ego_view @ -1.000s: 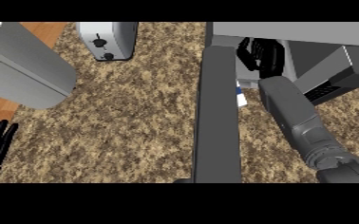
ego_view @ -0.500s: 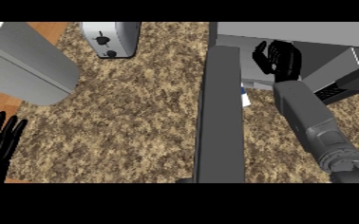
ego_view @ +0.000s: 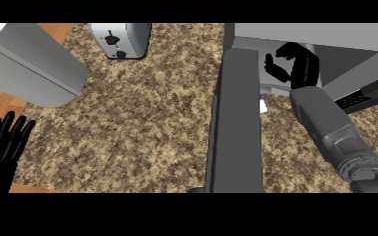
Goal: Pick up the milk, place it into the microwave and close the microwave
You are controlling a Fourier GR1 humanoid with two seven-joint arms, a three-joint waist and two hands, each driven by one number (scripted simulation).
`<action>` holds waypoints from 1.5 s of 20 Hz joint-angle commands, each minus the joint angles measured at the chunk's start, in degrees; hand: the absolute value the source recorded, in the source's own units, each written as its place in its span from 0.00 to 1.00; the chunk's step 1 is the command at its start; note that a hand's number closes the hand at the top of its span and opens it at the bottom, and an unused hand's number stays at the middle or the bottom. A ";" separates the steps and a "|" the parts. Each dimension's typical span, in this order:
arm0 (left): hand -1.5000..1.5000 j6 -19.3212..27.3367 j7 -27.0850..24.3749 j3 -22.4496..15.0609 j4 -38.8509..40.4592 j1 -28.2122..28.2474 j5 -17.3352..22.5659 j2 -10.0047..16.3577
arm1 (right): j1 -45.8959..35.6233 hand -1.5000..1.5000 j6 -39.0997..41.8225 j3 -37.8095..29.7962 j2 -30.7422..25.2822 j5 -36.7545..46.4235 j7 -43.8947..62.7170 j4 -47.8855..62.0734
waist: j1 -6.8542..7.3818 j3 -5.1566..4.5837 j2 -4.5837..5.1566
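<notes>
Placing step looks unfinished: small white-and-blue milk carton (ego_view: 263,105), only a sliver showing, sits at the mouth of the grey box microwave (ego_view: 310,32) at the bench's far right corner. It is just beside the dark grey microwave door (ego_view: 236,130), which stands wide open

Right hand (ego_view: 295,65) is inside the opening, fingers relaxed, thumb apart, holding nothing

Left hand (ego_view: 13,135) rests open at the bench's left edge

Next, I judge: draw the right hand clear, put the milk inside, get outside the door, swing it shut

Since half a second ago, right forearm has hardly moved beside the door; milk unmoved

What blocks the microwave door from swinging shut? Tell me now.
The right hand and its forearm reach into the microwave beside the open door, so they probably lie in its swing path. The milk carton in front of the microwave also blocks it.
</notes>
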 commanded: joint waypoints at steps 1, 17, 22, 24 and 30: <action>0.00 0.17 0.29 -0.77 0.10 -0.75 -0.55 -0.22 | -1.00 0.00 -2.28 0.88 0.11 1.04 0.58 0.45 | 0.50 0.03 0.02; 0.00 -0.23 -1.85 0.08 3.86 -2.27 -1.52 0.78 | -1.44 0.00 -3.39 1.85 3.77 2.62 1.13 -0.50 | 0.16 -0.04 -0.43; 0.00 0.86 -2.91 -0.52 4.73 -3.74 -3.02 0.10 | -1.27 0.00 -2.87 1.46 4.12 2.38 0.65 -1.20 | -0.97 -0.06 -0.67; 0.00 -0.52 -3.78 -0.08 4.70 -1.81 -3.14 0.93 | -2.33 0.00 -1.85 1.89 3.85 2.90 1.47 -0.81 | -0.45 -0.10 -0.83; 0.00 0.78 -4.79 -0.53 4.19 -2.05 -4.48 -0.12 | 0.19 0.00 -0.63 0.08 4.61 1.34 -1.37 -2.83 | -1.77 -0.06 -1.30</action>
